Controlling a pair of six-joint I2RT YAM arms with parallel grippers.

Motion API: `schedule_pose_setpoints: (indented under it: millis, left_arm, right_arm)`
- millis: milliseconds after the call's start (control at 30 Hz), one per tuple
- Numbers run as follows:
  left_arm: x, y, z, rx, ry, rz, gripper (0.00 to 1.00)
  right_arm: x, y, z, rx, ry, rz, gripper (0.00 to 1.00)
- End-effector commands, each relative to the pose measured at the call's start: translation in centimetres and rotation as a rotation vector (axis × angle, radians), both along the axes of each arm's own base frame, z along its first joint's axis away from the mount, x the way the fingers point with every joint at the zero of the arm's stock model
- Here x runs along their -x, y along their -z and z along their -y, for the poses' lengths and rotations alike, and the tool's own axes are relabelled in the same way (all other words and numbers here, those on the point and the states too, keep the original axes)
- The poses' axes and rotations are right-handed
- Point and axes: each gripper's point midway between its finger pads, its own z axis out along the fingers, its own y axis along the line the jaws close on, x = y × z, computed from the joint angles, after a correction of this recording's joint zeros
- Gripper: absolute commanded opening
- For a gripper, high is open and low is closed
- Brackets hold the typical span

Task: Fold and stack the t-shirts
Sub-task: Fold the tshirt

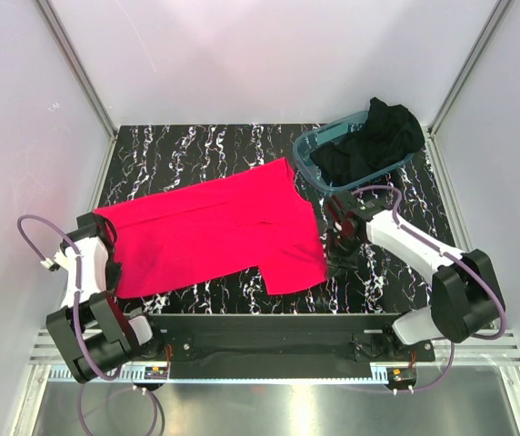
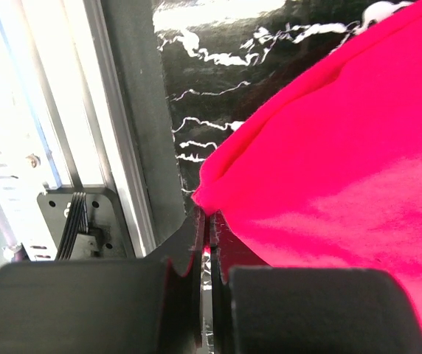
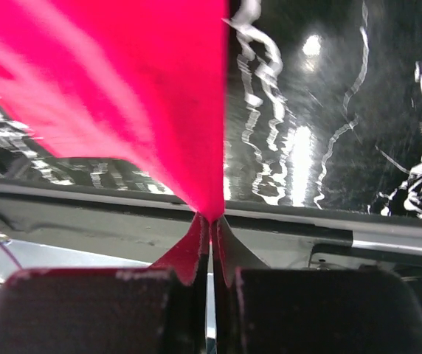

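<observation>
The pinkish-red t-shirt (image 1: 215, 232) lies spread flat across the middle of the black marbled table (image 1: 187, 154). My left gripper (image 1: 115, 240) is at the shirt's left edge. Its jaws are shut on a fold of the red cloth (image 2: 344, 147), pinched at the left gripper's tips (image 2: 206, 214). My right gripper (image 1: 330, 262) is at the shirt's near right corner. In the right wrist view the right gripper (image 3: 211, 219) is shut on that corner, and the red cloth (image 3: 122, 74) rises taut from the tips. The black t-shirt (image 1: 374, 141) lies bunched in the tub at the back right.
The clear teal tub (image 1: 307, 154) stands at the table's back right corner, holding the black shirt. White walls with metal posts close in the table on three sides. A metal rail (image 2: 119, 147) runs along the table's left edge, close to my left gripper.
</observation>
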Motion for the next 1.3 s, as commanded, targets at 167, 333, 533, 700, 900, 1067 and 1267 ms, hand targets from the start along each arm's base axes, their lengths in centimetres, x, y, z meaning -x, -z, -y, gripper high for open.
schedule_pose_setpoints:
  millis: [167,333,533,700,900,1067,1267]
  left_arm:
    - [-5.0,-2.4,-3.4,-0.086,0.173,0.069,0.00]
    - [-8.1,-1.7,-4.8,-0.063,0.303,-0.005,0.00]
    - [-11.8,-0.5,-5.4,-0.024,0.409,-0.023,0.00]
    - [-14.1,-0.2,-5.6,0.005,0.438,0.000,0.03]
    - [-14.7,0.0,-5.9,-0.001,0.428,0.006,0.04]
    - [-15.2,0.2,-6.0,-0.003,0.417,0.019,0.04]
    - [-16.4,-0.7,-6.7,-0.033,0.403,0.048,0.04]
  right_arm:
    - [-11.9,-6.9,-4.9,-0.070,-0.106,0.276,0.00]
    - [-17.8,-7.1,-7.5,-0.068,-0.129,0.311,0.00]
    - [-23.6,-7.9,-8.6,-0.065,-0.122,0.372,0.00]
    - [-28.2,-8.6,-7.4,-0.080,-0.062,0.419,0.00]
    - [-31.6,-9.7,-7.2,-0.161,-0.029,0.466,0.00]
    - [-32.4,-8.6,-8.6,-0.230,-0.047,0.447,0.00]
    - [-32.9,-7.0,-9.0,-0.234,-0.057,0.430,0.00]
